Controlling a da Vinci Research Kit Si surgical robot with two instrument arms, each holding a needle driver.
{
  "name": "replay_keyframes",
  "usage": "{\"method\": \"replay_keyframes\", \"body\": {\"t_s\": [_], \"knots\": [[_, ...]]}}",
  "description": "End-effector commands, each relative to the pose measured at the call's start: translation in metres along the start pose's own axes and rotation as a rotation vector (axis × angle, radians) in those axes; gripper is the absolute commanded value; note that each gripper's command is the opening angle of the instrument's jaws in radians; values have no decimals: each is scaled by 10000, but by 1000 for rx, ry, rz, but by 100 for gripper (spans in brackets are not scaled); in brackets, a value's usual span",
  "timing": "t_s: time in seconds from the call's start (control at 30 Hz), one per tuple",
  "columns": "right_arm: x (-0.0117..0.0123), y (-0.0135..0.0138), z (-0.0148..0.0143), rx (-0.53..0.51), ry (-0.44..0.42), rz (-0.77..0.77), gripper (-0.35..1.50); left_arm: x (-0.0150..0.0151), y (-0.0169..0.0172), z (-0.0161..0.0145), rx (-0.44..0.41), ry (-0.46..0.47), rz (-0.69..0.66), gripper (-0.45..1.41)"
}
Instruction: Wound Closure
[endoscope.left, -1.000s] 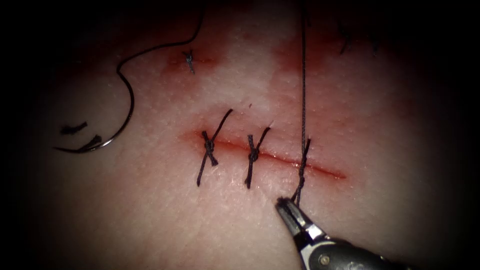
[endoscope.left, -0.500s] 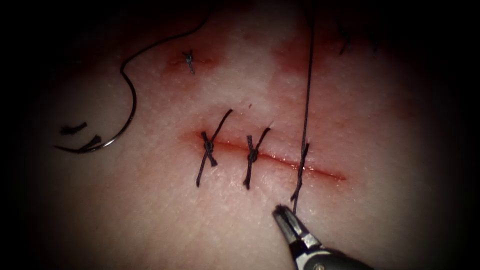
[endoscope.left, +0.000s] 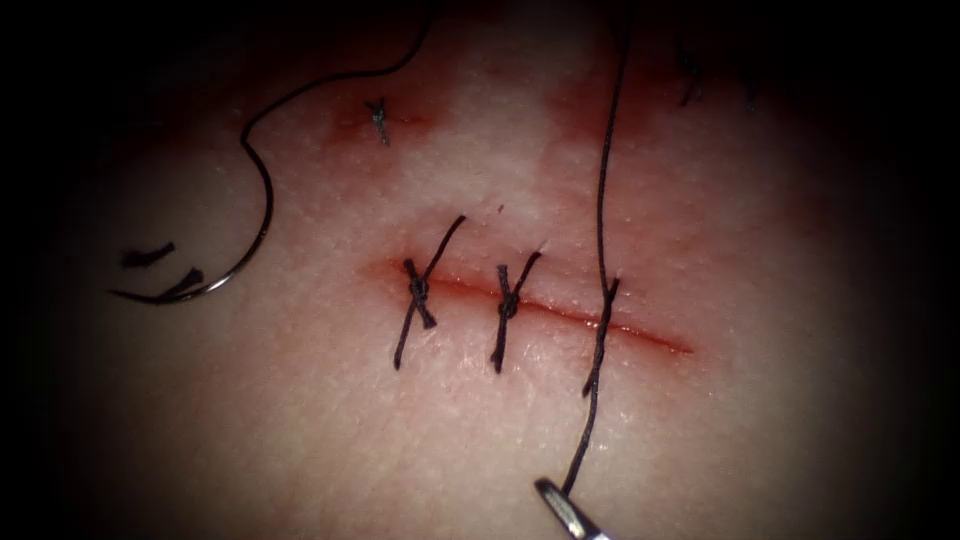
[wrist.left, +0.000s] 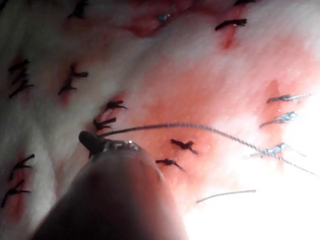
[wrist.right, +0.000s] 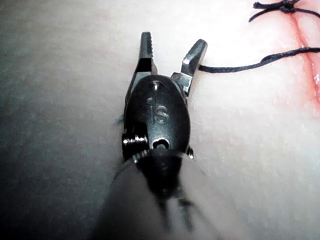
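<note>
Dark thread (endoscope.left: 600, 200) is gripped by the left claw (wrist.left: 92, 141), clenched.
The right claw (wrist.right: 172, 52) is spread, empty; the needle (endoscope.left: 235, 265) lies free, left of the cut (endoscope.left: 560, 315).

The right hand (wrist.right: 172, 50) is seen with its jaws spread apart, nothing gripped between them. The left hand (wrist.left: 95, 142) is seen clamped on thread (wrist.left: 200, 127).

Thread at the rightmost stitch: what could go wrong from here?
1. The right tool stands open, the thread end beside one jaw, ungripped; the left tool holds the long end, so a pull may undo the stitch.
2. The needle lies loose on the tissue left of the cut; it could get dragged.
</note>
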Motion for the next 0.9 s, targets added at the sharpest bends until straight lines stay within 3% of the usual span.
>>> {"method": "replay_keyframes", "body": {"t_s": [0.03, 0.13, 0.17, 0.2, 0.23, 0.27, 0.3, 0.37, 0.5, 0.53, 0.67, 0.73, 0.9], "knots": [[-5, -5, 5, -4, -1, 4, 147, 4, 2, -2, -7, 7, 0, -45], [2, 2, -2, 53, 19, 80, 145, 10, 9, -56, -39, 21, 6, -45], [5, 7, -8, 98, 25, 122, 128, 13, 15, -89, -55, 27, 15, -45], [7, 9, -10, 119, 30, 121, 108, 15, 17, -103, -65, 28, 17, -45], [8, 12, -13, 145, 29, 120, 74, 18, 20, -123, -72, 32, 17, -45], [14, 20, -15, 182, 42, 2, -15, 21, 24, -149, -75, 39, 23, -45], [17, 23, -15, 189, 65, -54, -33, 24, 26, -167, -77, 42, 23, -45], [29, 32, -12, 235, 127, -103, -35, 31, 32, -205, -84, 50, 39, -45], [51, 58, -4, 277, 145, -99, -35, 42, 49, -258, -91, 64, 59, -45], [56, 68, 1, 278, 160, -89, -23, 46, 58, -278, -92, 71, 68, -45], [61, 88, 12, 290, 162, -80, -15, 52, 76, -307, -88, 75, 83, -45], [59, 100, 21, 314, 149, -77, -27, 55, 89, -324, -97, 76, 98, -45], [56, 119, 36, 351, 158, -32, -30, 56, 113, -346, -120, 83, 125, -45]]}}
